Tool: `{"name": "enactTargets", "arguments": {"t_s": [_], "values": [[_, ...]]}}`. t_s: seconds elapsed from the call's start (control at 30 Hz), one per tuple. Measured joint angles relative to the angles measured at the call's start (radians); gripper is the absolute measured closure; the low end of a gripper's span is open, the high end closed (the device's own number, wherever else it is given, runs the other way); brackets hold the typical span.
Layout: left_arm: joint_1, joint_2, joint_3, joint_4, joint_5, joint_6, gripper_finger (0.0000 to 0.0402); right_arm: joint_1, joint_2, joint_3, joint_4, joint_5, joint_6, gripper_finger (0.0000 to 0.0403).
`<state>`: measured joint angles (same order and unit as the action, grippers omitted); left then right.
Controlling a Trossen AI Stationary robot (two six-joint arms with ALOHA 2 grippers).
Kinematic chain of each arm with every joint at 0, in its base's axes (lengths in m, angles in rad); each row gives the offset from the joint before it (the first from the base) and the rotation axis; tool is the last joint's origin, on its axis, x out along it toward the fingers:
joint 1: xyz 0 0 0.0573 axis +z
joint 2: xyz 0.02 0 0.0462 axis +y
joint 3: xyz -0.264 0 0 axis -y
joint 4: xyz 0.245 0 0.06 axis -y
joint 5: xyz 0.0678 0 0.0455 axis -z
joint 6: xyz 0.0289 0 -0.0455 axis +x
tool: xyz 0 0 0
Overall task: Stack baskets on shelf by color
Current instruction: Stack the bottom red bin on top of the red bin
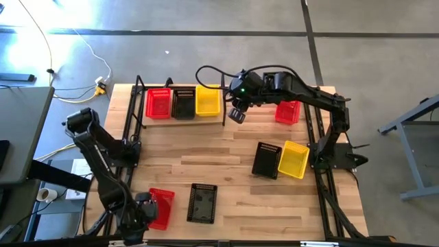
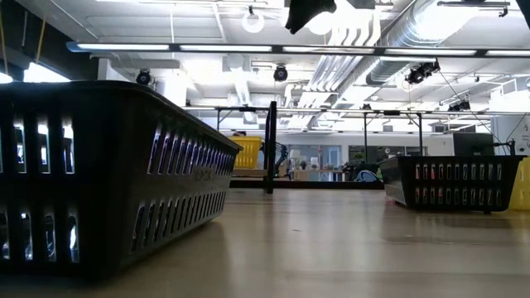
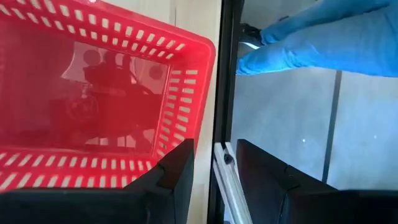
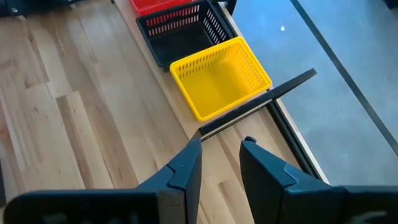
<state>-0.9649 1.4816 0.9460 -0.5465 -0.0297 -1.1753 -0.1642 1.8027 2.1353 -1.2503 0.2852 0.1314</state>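
The shelf (image 1: 180, 121) stands along the table's far left and carries a red basket (image 1: 158, 103), a black basket (image 1: 183, 103) and a yellow basket (image 1: 208, 99) side by side. My right gripper (image 4: 221, 155) is open and empty. It hovers just right of the yellow basket (image 4: 217, 78), by the shelf's end bar (image 4: 261, 99). My left gripper (image 3: 214, 168) is open at the near left corner, beside a red basket (image 3: 93, 93) that rests on the table. More baskets lie on the table: black (image 1: 202, 203), black (image 1: 267, 159), yellow (image 1: 293, 159) and red (image 1: 288, 111). My left gripper has one finger (image 3: 177, 168) at the near red basket's side wall (image 3: 180, 118), close to a corner. The other finger is over the table's black edge rail. I cannot tell whether the finger touches the basket.
The black frame rail (image 3: 221, 74) runs along the table's edge beside my left gripper. A person's blue-clad leg (image 3: 311, 37) shows on the floor beyond. In the low view a black basket (image 2: 108, 182) fills the left foreground. Bare wood (image 1: 206, 147) lies mid-table.
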Motion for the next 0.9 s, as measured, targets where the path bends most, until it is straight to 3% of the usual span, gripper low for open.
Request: {"name": "enactTargets", "arguments": {"t_s": [0.57,0.83,0.9], "values": [[0.005,0.170,0.000,0.020,0.021,-0.021,0.0295,0.000,0.000,-0.001,-0.003,0.000,-0.008,0.0307],[0.012,0.169,0.015,0.021,-0.006,-0.045,0.0387,0.000,0.000,-0.001,-0.003,-0.006,-0.009,0.0307],[0.011,0.155,0.029,0.011,-0.031,-0.041,0.0393,0.000,0.000,-0.001,-0.004,-0.006,-0.013,0.0307]]}}
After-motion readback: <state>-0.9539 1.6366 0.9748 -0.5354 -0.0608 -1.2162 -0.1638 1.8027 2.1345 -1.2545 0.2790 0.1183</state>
